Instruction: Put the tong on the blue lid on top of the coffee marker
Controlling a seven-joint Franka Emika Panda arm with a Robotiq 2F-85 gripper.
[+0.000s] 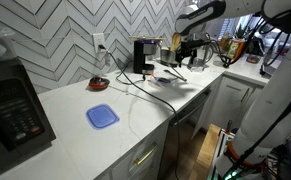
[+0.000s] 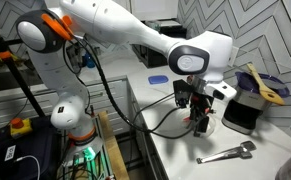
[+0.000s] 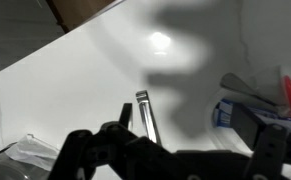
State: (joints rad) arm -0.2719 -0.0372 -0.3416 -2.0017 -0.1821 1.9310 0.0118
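Observation:
The metal tong (image 2: pixel 225 154) lies flat on the white counter; in the wrist view it (image 3: pixel 145 116) sits just ahead of the fingers. My gripper (image 2: pixel 197 118) hangs above the counter a little beyond the tong, open and empty (image 3: pixel 175 152). The blue lid (image 1: pixel 102 116) lies flat on the counter, far from the gripper; it also shows in an exterior view (image 2: pixel 159 79). The black coffee maker (image 1: pixel 142 55) stands upright against the tiled wall between the lid and my gripper (image 1: pixel 185 45). A black box beside the gripper (image 2: pixel 241 116) looks like the same machine.
A large black microwave-like appliance (image 1: pixel 10 110) stands at the counter's far end. A black cable (image 1: pixel 150 92) runs across the counter. Wooden utensils and a dark bowl (image 2: pixel 260 85) sit by the wall. A blue-and-white object (image 3: pixel 225 112) lies beside the tong.

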